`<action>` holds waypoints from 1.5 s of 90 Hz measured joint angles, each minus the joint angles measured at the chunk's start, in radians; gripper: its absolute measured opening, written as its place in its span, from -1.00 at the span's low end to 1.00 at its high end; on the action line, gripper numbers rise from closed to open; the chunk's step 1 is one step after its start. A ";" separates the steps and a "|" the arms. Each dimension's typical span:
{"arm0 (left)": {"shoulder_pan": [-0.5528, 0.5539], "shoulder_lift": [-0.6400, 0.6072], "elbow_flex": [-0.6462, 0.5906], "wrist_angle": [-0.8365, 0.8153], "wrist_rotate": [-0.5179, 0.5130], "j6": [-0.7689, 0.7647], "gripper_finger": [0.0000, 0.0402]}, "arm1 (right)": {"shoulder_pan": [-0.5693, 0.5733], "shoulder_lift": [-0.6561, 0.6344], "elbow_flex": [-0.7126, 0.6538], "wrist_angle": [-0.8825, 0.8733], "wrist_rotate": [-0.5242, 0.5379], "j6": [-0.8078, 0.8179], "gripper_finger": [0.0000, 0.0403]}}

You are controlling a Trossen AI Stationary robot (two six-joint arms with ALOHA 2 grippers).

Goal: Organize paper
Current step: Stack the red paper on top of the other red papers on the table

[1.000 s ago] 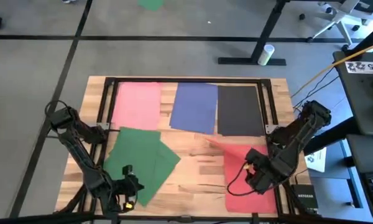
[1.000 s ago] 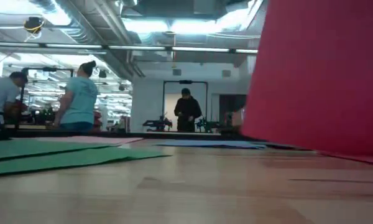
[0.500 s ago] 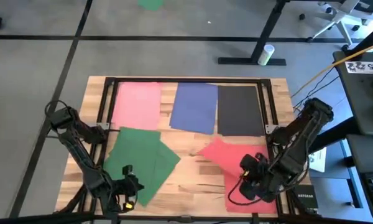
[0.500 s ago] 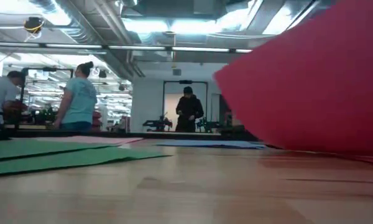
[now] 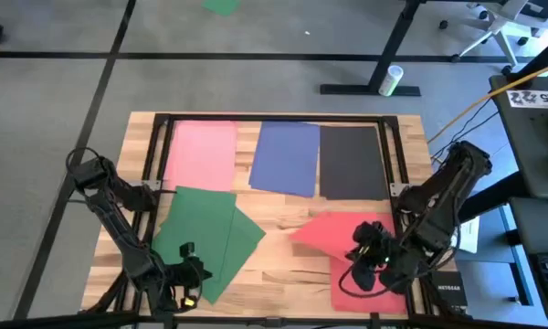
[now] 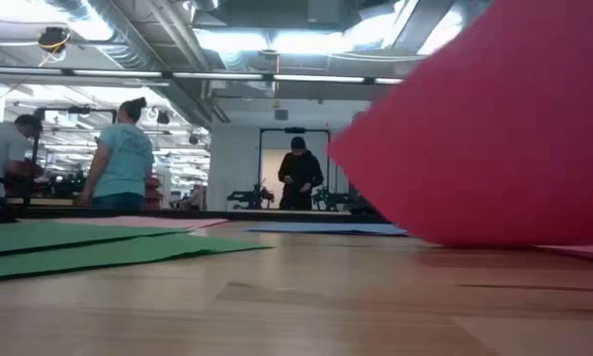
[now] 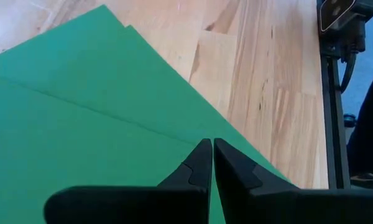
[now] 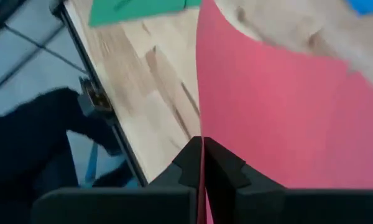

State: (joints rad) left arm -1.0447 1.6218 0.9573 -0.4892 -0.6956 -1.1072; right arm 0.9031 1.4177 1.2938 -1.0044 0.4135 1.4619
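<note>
My right gripper (image 5: 365,260) is clamped on a red sheet (image 5: 333,230), lifting its edge off the near right of the table (image 5: 288,260). My left gripper (image 5: 190,274), fingers together, rests over green sheets (image 5: 201,233) near left. Pink (image 5: 201,153), blue (image 5: 286,157) and black sheets (image 5: 352,163) lie along the far side.

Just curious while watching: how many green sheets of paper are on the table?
2 show: the top green sheet lies at the table's front left, and a second green sheet sticks out from under it toward the middle. More could be hidden beneath.
</note>
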 joint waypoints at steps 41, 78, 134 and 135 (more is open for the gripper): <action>0.000 0.000 0.000 0.003 0.000 -0.013 -1.00 | 0.000 0.309 0.000 0.089 -0.303 0.227 -1.00; 0.019 0.000 0.000 -0.001 0.000 0.011 -1.00 | 0.033 0.471 0.000 0.283 -0.331 0.464 -1.00; 0.016 0.000 0.000 0.003 0.000 -0.003 -1.00 | 0.026 0.494 -0.001 0.153 -0.270 0.717 -1.00; 0.016 0.000 0.000 0.003 0.000 -0.004 -1.00 | 0.026 0.494 -0.001 0.154 -0.269 0.719 -1.00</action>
State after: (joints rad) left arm -1.0286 1.6218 0.9573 -0.4866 -0.6952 -1.1109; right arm 0.9291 1.9114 1.2926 -0.8501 0.1443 2.1810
